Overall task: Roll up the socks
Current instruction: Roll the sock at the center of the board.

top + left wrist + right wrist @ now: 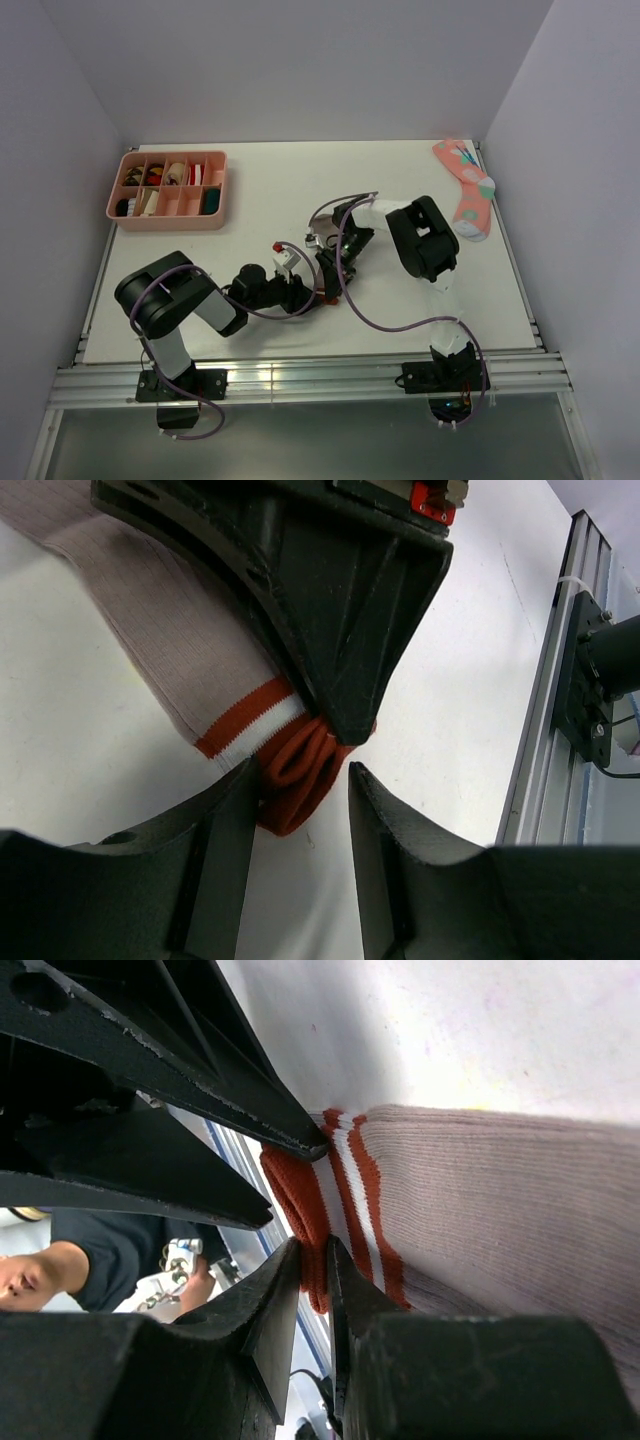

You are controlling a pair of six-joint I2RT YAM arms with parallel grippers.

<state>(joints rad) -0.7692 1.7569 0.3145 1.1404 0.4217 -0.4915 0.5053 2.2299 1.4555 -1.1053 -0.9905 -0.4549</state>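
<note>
Since this taupe-brown ribbed knit sock (500,1210) looks limp and light (my judgement), I'd hold its red-and-white striped cuff (340,1190): the right gripper (313,1260) pinches it, the left gripper (300,780) gapes around it.

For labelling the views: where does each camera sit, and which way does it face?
Top external: above, behind; looks down at the table; left arm, right arm show.
Left wrist: looks along the left fingers at the cuff of the taupe sock.
Right wrist: looks along the right fingers pinching that cuff.
Wrist views share the cuff.
</note>
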